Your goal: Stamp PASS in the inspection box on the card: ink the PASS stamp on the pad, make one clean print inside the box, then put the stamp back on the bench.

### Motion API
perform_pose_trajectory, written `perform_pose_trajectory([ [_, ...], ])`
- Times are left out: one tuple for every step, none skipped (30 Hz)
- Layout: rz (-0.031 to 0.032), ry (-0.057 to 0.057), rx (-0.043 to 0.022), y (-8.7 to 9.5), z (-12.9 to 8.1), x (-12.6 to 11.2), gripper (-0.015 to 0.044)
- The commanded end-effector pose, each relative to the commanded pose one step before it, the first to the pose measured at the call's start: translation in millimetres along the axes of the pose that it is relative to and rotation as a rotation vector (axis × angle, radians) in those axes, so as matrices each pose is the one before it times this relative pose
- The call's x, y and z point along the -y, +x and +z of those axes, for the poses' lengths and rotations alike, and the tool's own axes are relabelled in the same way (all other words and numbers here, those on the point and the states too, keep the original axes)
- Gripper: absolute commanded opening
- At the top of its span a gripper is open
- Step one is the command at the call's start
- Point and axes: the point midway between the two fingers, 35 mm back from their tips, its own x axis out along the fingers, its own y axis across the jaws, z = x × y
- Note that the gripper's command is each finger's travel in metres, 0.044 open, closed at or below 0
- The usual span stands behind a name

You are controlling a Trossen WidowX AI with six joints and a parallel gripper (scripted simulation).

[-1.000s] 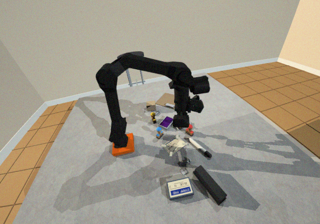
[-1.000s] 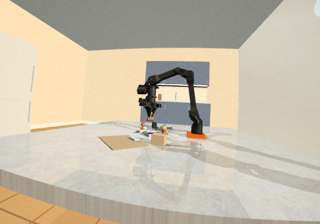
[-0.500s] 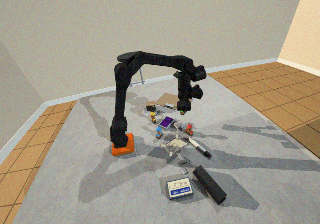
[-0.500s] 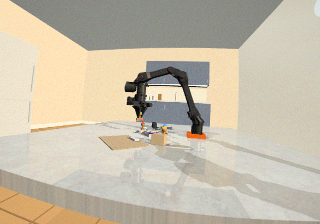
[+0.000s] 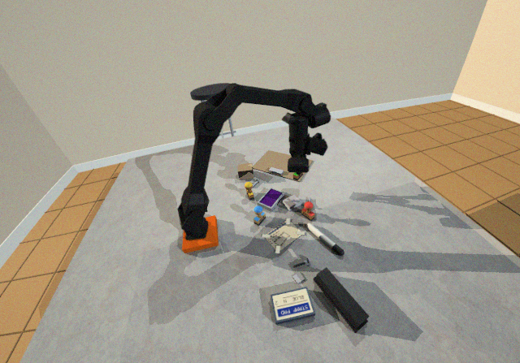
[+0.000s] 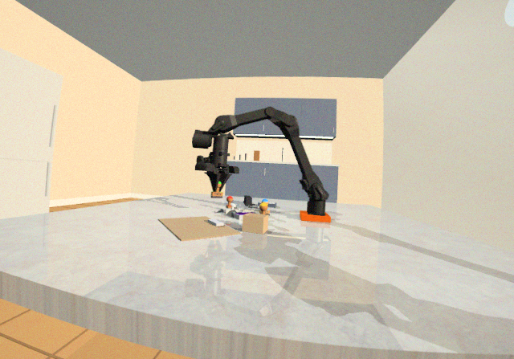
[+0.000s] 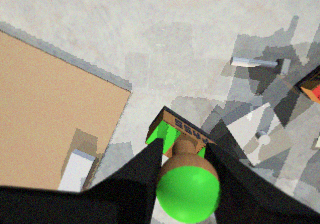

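Note:
My gripper [image 5: 296, 175] [image 6: 216, 185] [image 7: 183, 147] is shut on the PASS stamp [image 5: 297, 177] [image 6: 216, 192] [image 7: 186, 186], which has a green ball knob and a brown base. It holds the stamp upright above the grey bench, just past the edge of a brown cardboard sheet [image 5: 271, 160] [image 6: 189, 227] [image 7: 45, 124]. The cream card [image 5: 282, 235] with taped corners lies nearer the middle of the bench, well away from the gripper. The purple ink pad [image 5: 270, 197] lies between the card and the sheet. I cannot make out the print in the box from here.
Yellow [image 5: 249, 189], blue [image 5: 258, 213] and red [image 5: 308, 208] stamps stand around the pad. A marker [image 5: 325, 239], a black block [image 5: 340, 298] and a blue stamp-pad tin [image 5: 292, 304] lie at the front. A small cardboard box [image 5: 244, 169] [image 6: 254, 223] stands by the sheet.

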Motion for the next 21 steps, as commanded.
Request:
perform_pose_trajectory([
  [-0.00991, 0.0040, -0.00957, 9.92, -0.89, 0.57, 0.0000],
  [0.00001, 0.0000, 0.00001, 1.65, 0.08, -0.06, 0.0000],
  [0.00000, 0.0000, 0.00001, 1.65, 0.07, -0.06, 0.0000],
  [0.00000, 0.0000, 0.00001, 1.65, 0.06, -0.05, 0.0000],
  [0.00000, 0.0000, 0.00001, 1.65, 0.05, -0.05, 0.0000],
  [0.00000, 0.0000, 0.00000, 1.65, 0.05, -0.04, 0.0000],
  [0.00000, 0.0000, 0.00000, 1.65, 0.04, -0.04, 0.0000],
  [0.00000, 0.0000, 0.00000, 1.64, 0.03, -0.03, 0.0000],
  [0.00000, 0.0000, 0.00000, 1.64, 0.02, -0.02, 0.0000],
  [0.00000, 0.0000, 0.00000, 1.64, 0.02, -0.02, 0.0000],
  [0.00000, 0.0000, 0.00000, 1.64, 0.01, -0.01, 0.0000],
  [0.00000, 0.0000, 0.00000, 1.64, 0.00, -0.01, 0.0000],
  [0.00000, 0.0000, 0.00000, 1.64, -0.01, 0.00, 0.0000],
  [0.00000, 0.0000, 0.00000, 1.64, -0.01, 0.00, 0.0000],
  [0.00000, 0.0000, 0.00000, 1.64, -0.02, 0.01, 0.0000],
  [0.00000, 0.0000, 0.00000, 1.64, -0.03, 0.01, 0.0000],
  [0.00000, 0.0000, 0.00000, 1.64, -0.04, 0.02, 0.0000],
  [0.00000, 0.0000, -0.00001, 1.63, -0.04, 0.03, 0.0000],
  [-0.00001, 0.0000, -0.00001, 1.63, -0.05, 0.03, 0.0000],
  [-0.00001, 0.0000, -0.00001, 1.63, -0.06, 0.04, 0.0000],
  [-0.00001, 0.0000, -0.00001, 1.63, -0.06, 0.04, 0.0000],
])
